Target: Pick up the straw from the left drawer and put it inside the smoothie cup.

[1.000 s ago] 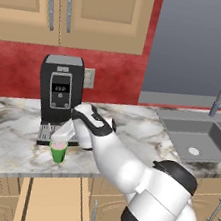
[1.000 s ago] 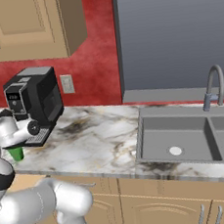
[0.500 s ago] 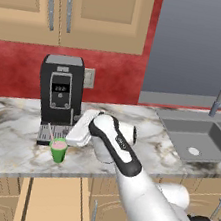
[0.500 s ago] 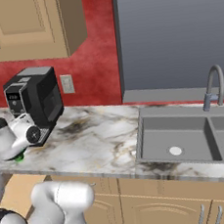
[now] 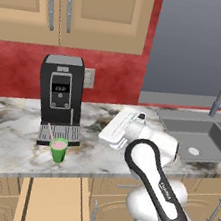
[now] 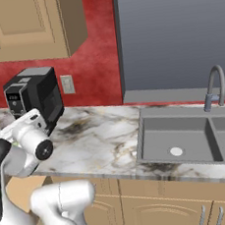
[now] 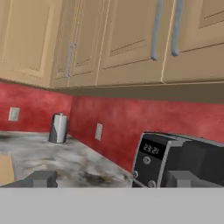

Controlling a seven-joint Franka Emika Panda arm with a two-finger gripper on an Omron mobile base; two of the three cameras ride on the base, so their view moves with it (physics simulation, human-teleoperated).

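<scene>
Here, arm pose: folded above the counter's front edge, elbow low, forearm rising to a white hand lifted right of the cup
Gripper [image 7: 107,181]: two dark finger tips well apart, released, nothing between them
Hand aim: level, toward the upper cabinets, the red wall and the coffee machine [image 7: 183,162]
Smoothie cup [image 5: 58,150]: one, green with pink filling, upright near the counter's [image 5: 6,141] front edge, just in front of the coffee machine's drip tray
Straw [image 5: 51,134]: one, thin and pale, standing tilted in the cup, leaning left
Left drawer [image 5: 49,204]: one, pulled out below the counter's front edge, tan bottom bare
Coffee machine count: one, black, at the counter's back edge against the red wall
Sink [image 5: 204,140]: one double basin with one faucet [image 6: 214,85], at the counter's right end
Canister [image 7: 58,128]: one, grey, near the counter's far back corner
Wall outlets: two in the hand view
</scene>
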